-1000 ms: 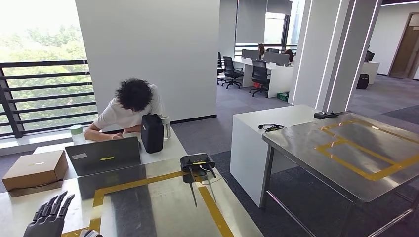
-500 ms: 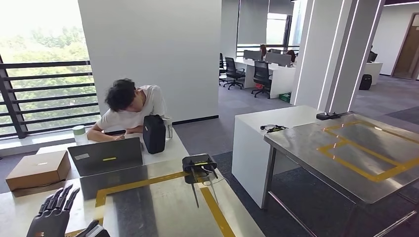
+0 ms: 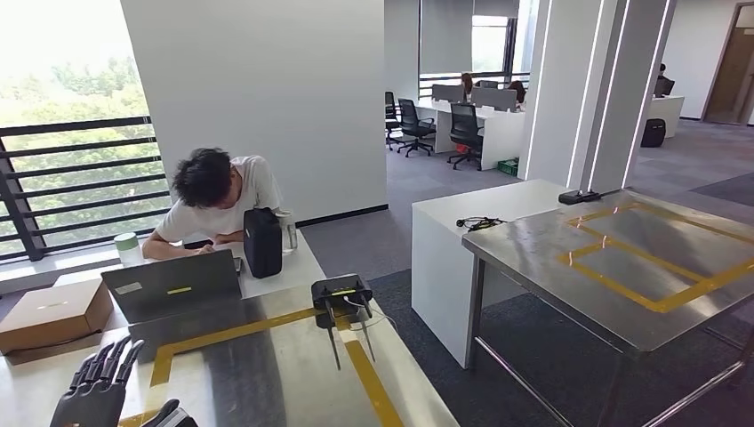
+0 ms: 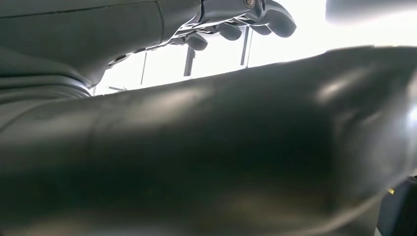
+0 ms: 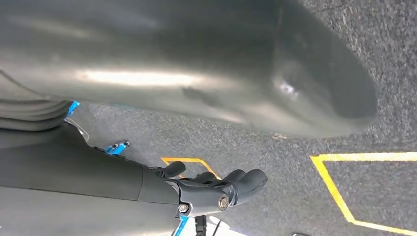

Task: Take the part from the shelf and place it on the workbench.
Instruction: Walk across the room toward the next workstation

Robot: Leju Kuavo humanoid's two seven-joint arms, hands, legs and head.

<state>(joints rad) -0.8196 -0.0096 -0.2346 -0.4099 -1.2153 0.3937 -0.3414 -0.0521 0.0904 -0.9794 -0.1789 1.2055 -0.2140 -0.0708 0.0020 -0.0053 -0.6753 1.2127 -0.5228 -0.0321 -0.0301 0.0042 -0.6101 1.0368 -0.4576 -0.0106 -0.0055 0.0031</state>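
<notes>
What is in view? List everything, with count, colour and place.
steel workbench: one, silver with yellow tape, nearest
steel table: one, silver with yellow tape, right
white counter: one, beside the steel table
laptop: one, grey, beyond the workbench
cardboard box: one, brown, left of laptop
black bag: one, upright by the person
antenna device: one, black, on the workbench's far edge
cup: one, white with green lid, left of the person
person: one, white shirt, seated behind the laptop
office chairs: several, black, far desks
left hand: dark, fingers spread, empty, over the workbench
right hand: dark, empty, above grey carpet
</notes>
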